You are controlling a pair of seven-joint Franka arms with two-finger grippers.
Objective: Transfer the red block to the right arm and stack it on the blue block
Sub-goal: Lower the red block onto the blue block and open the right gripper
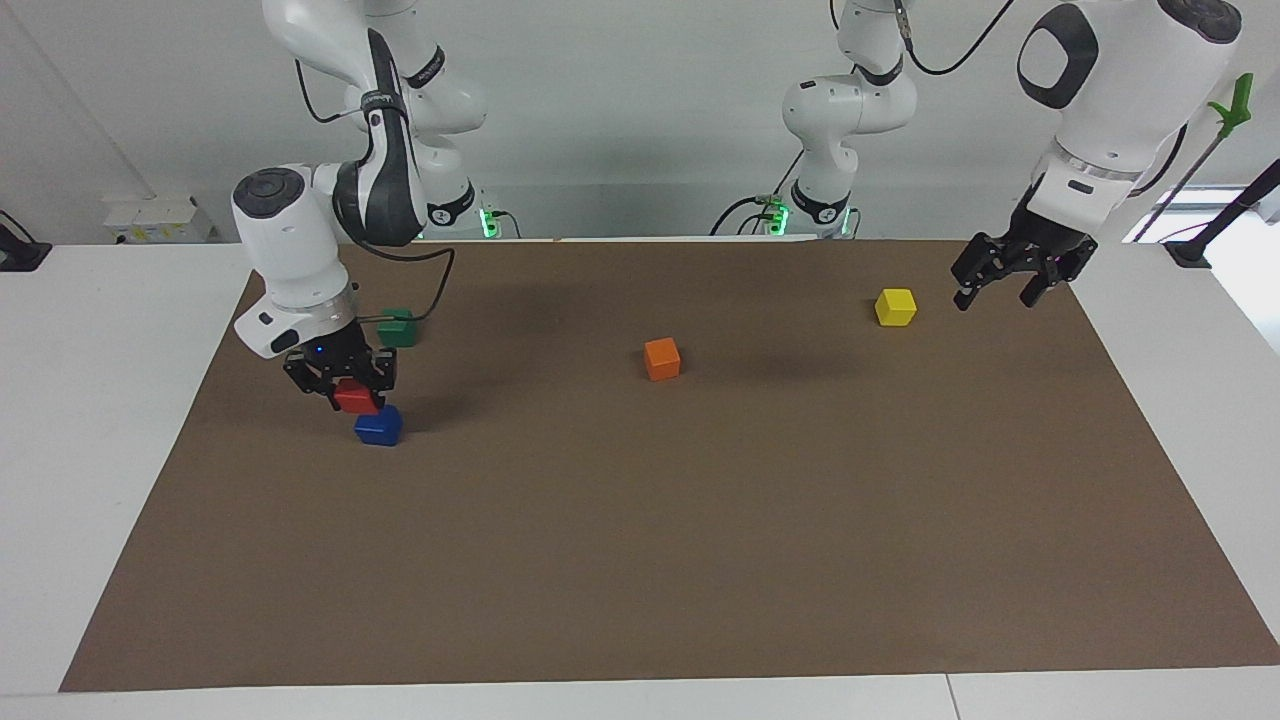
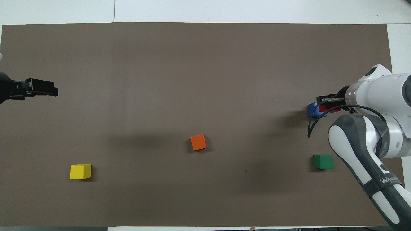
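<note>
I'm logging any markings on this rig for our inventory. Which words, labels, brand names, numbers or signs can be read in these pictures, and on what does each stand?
"WANU…": white lettering on the dark band around the right arm, cut off by the band's curve; only these letters read.
Round base labels of both arms, facing view: too small to read.
Lettering on the right arm's upper link, facing view: too blurred to read.
Blocks and brown mat: no text visible.

My table [image 1: 60,420] was white, with a brown mat [image 1: 640,560] spread across it. Four cubes sat on that mat: an orange block [image 1: 662,359] near the middle, a yellow block [image 1: 895,307] at its two o'clock, a green block [image 1: 398,328] at ten, the blue block [image 1: 379,426] at eight.
</note>
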